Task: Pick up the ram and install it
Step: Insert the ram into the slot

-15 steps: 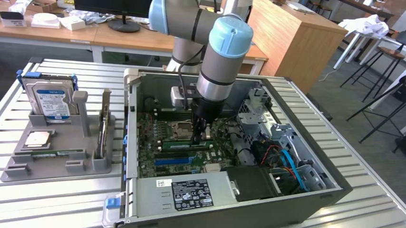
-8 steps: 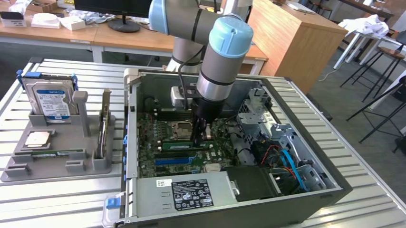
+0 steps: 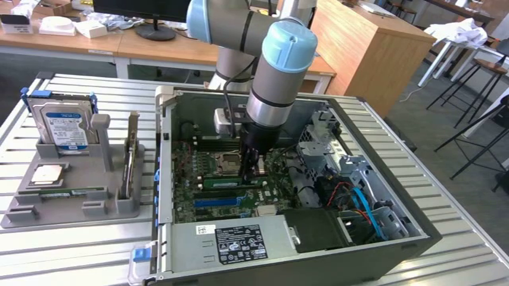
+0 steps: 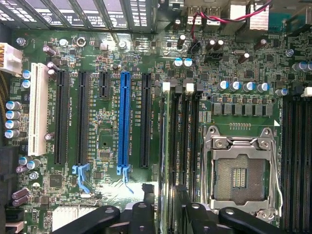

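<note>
**Q:** Where is the gripper?

**A:** The gripper (image 3: 253, 170) hangs from the arm deep inside the open computer case (image 3: 358, 259). Its tip is right over the memory slots of the green motherboard (image 3: 191, 205).

**Q:** And the ram?

**A:** The ram (image 3: 226, 181) is a thin green stick lying along a slot directly under the gripper. It runs out from the gripper toward the exterior view's left. In the wrist view the ram (image 4: 170, 146) is seen edge-on as a pale, narrow strip. It passes between the gripper's two open fingers and runs on to the picture's bottom edge.

**Q:** Is the gripper holding it?

**A:** No. The gripper's fingers are open on either side of the stick, with gaps between. How deep the stick sits in the slot is unclear.

**Q:** What lies around the gripper?

**A:** Just beside it on one side is the open processor socket (image 4: 241, 170) in its metal frame. On the other side, a little further off, is the long blue slot (image 4: 124, 122).

Well away from the gripper, toward the exterior view's left and outside the case, a grey tray (image 3: 71, 214) sits on the slatted worktop (image 3: 71, 256). The tray holds an upright hard drive (image 3: 68, 128) and a silver processor chip (image 3: 47, 174). A thin green strip lies beside the chip, too small to identify.
</note>
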You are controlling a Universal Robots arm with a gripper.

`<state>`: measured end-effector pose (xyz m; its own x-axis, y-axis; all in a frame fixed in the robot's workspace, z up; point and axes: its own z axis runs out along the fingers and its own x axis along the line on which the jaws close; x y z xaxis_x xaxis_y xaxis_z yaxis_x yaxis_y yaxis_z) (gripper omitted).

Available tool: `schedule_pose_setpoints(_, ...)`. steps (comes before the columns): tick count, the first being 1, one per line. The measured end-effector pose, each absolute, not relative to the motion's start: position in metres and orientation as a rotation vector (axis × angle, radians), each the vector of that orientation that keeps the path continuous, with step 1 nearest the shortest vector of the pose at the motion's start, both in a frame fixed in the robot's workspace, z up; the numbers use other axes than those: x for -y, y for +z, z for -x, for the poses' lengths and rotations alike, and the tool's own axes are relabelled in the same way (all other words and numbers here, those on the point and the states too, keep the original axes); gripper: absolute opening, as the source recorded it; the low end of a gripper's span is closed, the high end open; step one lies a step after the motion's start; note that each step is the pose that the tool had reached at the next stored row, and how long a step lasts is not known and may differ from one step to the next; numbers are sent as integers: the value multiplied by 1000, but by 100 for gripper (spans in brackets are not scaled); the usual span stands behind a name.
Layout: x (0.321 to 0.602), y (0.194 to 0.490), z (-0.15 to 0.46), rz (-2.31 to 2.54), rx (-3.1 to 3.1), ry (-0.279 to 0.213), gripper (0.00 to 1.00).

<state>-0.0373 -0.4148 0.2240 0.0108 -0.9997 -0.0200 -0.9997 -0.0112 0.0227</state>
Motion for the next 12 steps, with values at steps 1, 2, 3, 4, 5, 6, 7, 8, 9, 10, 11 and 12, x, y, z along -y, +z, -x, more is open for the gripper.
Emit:
schedule_pose_setpoints(1,415,224,37,-2232,2207,-47,31)
schedule_pose_setpoints(2,415,224,37,-2232,2207,-47,31)
schedule_pose_setpoints(3,415,224,37,-2232,2207,-47,31)
schedule_pose_setpoints(4,415,224,37,-2232,2207,-47,31)
schedule_pose_setpoints(5,415,224,37,-2232,2207,-47,31)
schedule_pose_setpoints(6,415,224,37,-2232,2207,-47,31)
schedule_pose_setpoints(7,415,224,37,-2232,2208,-47,31)
schedule_pose_setpoints(8,415,224,37,-2232,2207,-47,31)
schedule_pose_setpoints(9,415,225,37,-2232,2207,-47,31)
schedule_pose_setpoints(10,415,226,37,-2232,2207,-47,31)
schedule_pose_setpoints(11,415,228,37,-2232,2207,-47,31)
schedule_pose_setpoints(12,415,230,37,-2232,2207,-47,31)
